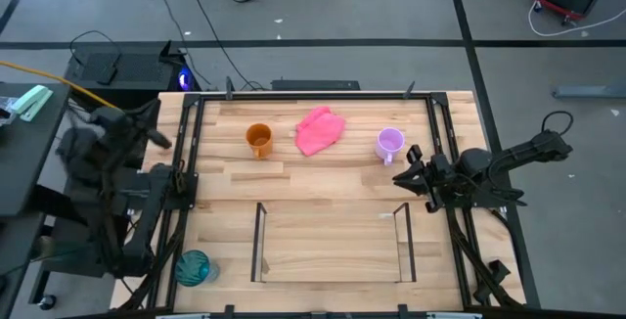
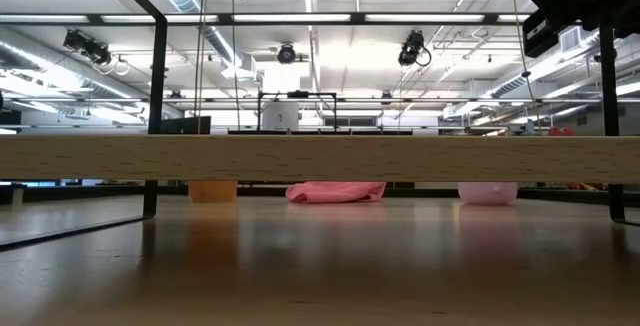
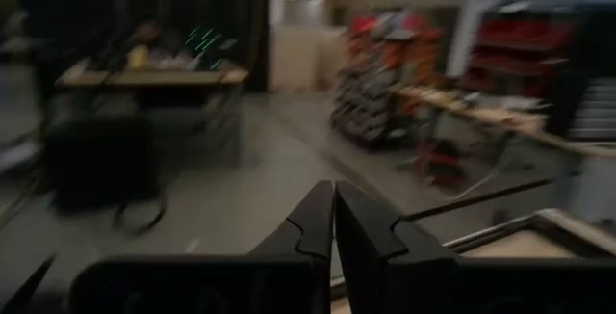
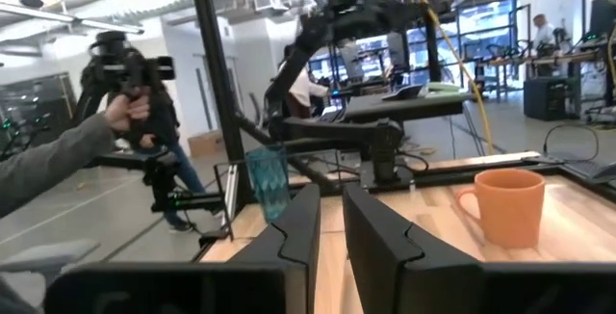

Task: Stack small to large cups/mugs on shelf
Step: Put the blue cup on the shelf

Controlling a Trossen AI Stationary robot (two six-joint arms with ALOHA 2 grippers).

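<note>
The left tool (image 3: 334, 220), pressed together, hangs beyond the surface's (image 1: 323, 177) left edge; the right tool (image 1: 409, 167), slightly spread and empty, hovers beside the lilac mug (image 1: 389, 144).

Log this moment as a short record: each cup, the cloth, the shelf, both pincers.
orange mug: table's far side, left of cloth
cloth: pink, between the mugs
lilac mug: right of cloth, near right pincer
tumbler: near-left corner, outside shelf
shelf: near middle, holds no cup
left pincer: off table's left edge, raised, holds nothing
right pincer: beside lilac mug, slightly open, empty
</note>
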